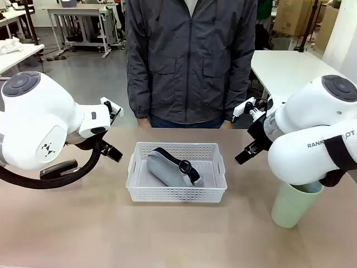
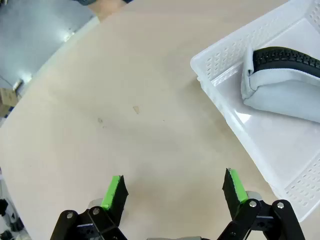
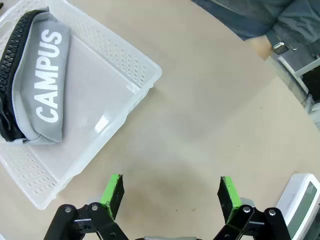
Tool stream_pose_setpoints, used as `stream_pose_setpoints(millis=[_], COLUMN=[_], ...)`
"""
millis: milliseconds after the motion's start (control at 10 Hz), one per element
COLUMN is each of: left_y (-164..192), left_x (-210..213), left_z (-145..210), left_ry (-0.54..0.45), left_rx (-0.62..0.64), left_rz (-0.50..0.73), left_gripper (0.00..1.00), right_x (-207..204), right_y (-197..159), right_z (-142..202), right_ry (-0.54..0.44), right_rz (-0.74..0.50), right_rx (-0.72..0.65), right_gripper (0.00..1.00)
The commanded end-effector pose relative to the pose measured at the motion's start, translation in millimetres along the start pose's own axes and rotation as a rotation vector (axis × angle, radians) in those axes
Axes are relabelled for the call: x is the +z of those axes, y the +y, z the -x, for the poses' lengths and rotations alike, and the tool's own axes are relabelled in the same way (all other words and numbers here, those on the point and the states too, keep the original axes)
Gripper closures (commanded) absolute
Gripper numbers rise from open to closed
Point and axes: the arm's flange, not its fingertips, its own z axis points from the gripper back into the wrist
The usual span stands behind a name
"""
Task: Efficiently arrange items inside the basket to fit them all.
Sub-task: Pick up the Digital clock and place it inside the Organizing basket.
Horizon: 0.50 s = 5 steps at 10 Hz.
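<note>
Left gripper (image 2: 174, 183) and right gripper (image 3: 170, 187) are wide open, empty. The grey CAMPUS pouch (image 3: 47, 85) lies diagonally in the basket (image 1: 176, 194) and may block other items. The right arm (image 1: 312, 145) may tip the green cup (image 1: 293, 207) at the basket's 4 o'clock.

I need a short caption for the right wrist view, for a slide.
Open right hand above the table, beside the white basket holding a grey pouch.

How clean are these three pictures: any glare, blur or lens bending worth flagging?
Front view: even, soft light, sharp throughout, faint shadow under the basket. Left wrist view: wide-angle bending curves the table edge; small glare patch on the basket floor. Right wrist view: same bending, another glare patch on the basket floor, pouch print crisp.
</note>
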Motion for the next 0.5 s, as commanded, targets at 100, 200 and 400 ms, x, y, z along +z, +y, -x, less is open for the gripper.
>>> stream_pose_setpoints(millis=[100, 200, 400], left_y=[0.0, 0.0, 0.0], left_x=[0.1, 0.1, 0.1], left_z=[-0.1, -0.1, -0.1], left_ry=[0.000, 0.000, 0.000], left_rx=[0.000, 0.000, 0.000], left_rz=[0.000, 0.000, 0.000], left_gripper=[0.00, 0.00, 0.00], right_x=[0.1, 0.1, 0.1], right_y=[0.0, 0.0, 0.0], right_z=[0.0, 0.0, 0.0], right_ry=[0.000, 0.000, 0.000], right_rz=[0.000, 0.000, 0.000], right_rx=[0.000, 0.000, 0.000], right_gripper=[0.00, 0.00, 0.00])
